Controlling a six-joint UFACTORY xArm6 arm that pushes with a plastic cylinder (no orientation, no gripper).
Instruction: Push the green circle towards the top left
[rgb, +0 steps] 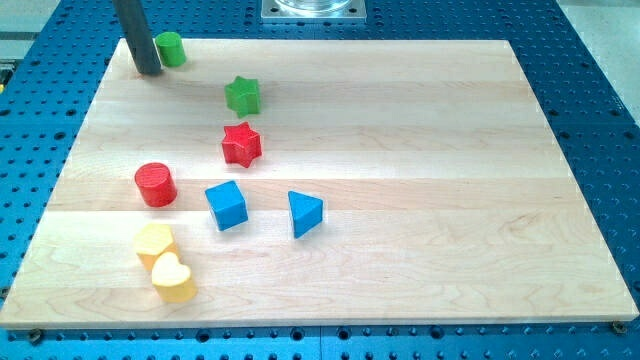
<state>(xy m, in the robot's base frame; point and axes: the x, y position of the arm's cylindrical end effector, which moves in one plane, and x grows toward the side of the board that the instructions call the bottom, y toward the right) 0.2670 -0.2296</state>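
The green circle (170, 48) sits at the board's top left corner, close to the top edge. My tip (149, 70) stands just to the left of it and slightly lower, very close to the block; contact cannot be made out. The dark rod rises from the tip out of the view's top.
A green star (242, 95) and a red star (241, 144) lie right of and below the circle. A red circle (155, 185), a blue cube (227, 204) and a blue triangle (304, 213) lie mid-board. A yellow block (154, 243) and a yellow heart (173, 279) are at the lower left.
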